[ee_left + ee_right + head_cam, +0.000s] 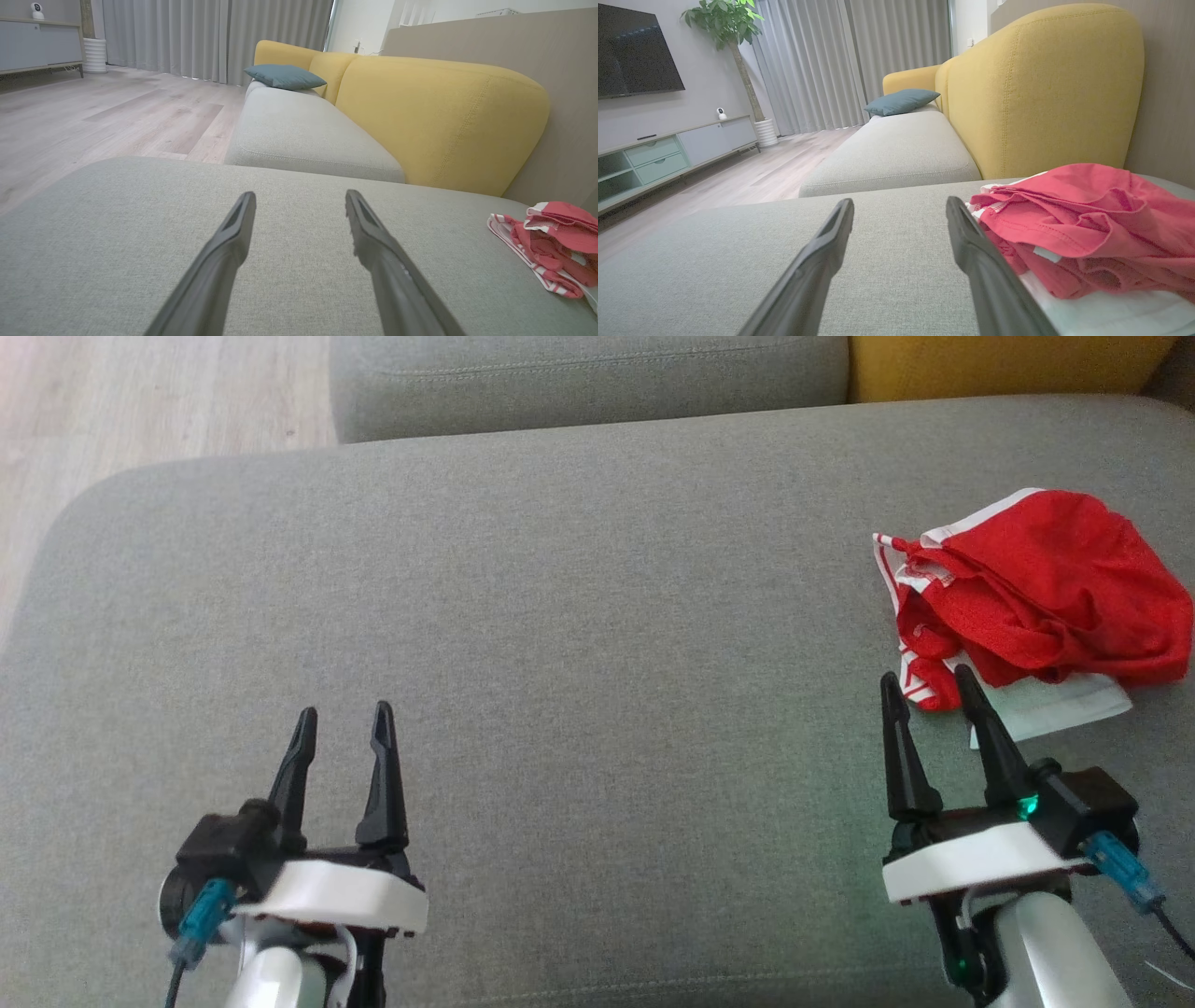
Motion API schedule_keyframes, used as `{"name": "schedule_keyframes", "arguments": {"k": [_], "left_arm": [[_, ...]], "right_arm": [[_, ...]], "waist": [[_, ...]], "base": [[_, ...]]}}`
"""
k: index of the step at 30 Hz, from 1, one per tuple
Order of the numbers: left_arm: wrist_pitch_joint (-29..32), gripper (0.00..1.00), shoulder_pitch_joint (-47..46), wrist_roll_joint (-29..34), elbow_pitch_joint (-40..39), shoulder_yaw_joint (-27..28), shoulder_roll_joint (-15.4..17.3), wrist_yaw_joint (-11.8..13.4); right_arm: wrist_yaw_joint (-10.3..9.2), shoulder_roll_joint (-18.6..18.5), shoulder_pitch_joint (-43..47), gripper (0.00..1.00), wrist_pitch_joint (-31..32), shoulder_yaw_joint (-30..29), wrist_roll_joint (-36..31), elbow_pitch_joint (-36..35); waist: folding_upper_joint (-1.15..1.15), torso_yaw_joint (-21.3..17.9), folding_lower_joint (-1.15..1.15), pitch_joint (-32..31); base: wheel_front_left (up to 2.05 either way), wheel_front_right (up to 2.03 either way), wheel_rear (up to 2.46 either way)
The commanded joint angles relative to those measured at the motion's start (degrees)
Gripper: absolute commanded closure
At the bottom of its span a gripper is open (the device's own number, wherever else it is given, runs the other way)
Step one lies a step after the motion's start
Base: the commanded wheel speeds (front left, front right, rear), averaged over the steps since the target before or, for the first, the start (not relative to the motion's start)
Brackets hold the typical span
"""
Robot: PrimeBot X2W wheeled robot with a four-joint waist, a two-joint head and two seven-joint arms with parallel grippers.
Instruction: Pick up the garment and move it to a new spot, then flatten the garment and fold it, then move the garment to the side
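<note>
Garment [1046,588] of red cloth with white striped trim lies bunched and creased at the far right of the grey cushion [579,616], close to its right edge; a pale layer shows beneath it, and whether that is part of it or a separate cloth cannot be told. Right gripper [925,676] hovers well up with its tips just at the heap's near edge, jaws spread wide and holding nothing; left gripper [344,711] hangs well apart at the lower left, equally wide and empty, pointing across the cushion. That layout would suit either a loose heap waiting to be lifted, or a rough bundle already put aside; the creases lean toward the former, but the pictures do not settle it. Nothing lies between the right fingers and the cloth; the yellow backrest [1041,88] rises close behind the garment, so room is tight on that side, while the cushion spreads broad toward the left. Further off lie a second grey seat [303,130], a blue pillow [285,76], wooden floor [117,112] and grey curtains [822,65]; none is near the arms.
</note>
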Motion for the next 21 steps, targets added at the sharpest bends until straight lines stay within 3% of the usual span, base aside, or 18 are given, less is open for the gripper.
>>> {"name": "schedule_keyframes", "arguments": {"k": [1,4,5,21], "left_arm": [[-0.31,0.0,-1.82,-0.13,-1.8,1.96,0.32,-0.42],[-0.31,0.0,-1.93,-0.59,-2.11,2.22,0.32,-0.56],[-0.01,1.0,0.0,-0.56,0.21,0.18,-0.03,-0.46],[1.75,1.0,-0.08,-9.61,3.08,1.15,0.47,-1.52]], "right_arm": [[0.2,0.09,-1.79,0.0,-0.67,1.42,0.62,-1.65],[0.2,0.09,-1.95,0.0,-0.69,1.49,0.66,-1.57],[0.0,0.01,-0.01,1.0,0.01,0.15,0.43,0.26],[0.02,-0.51,0.43,1.0,1.74,-0.23,9.95,2.06]], "waist": [[0.0,-0.03,0.0,0.09],[0.0,-0.09,0.0,0.22],[0.0,-0.09,0.0,0.24],[0.0,0.09,0.0,-0.15]], "base": [[0.0,0.0,0.0],[0.0,0.0,0.0],[0.0,0.0,0.0],[0.0,0.0,0.0]]}}
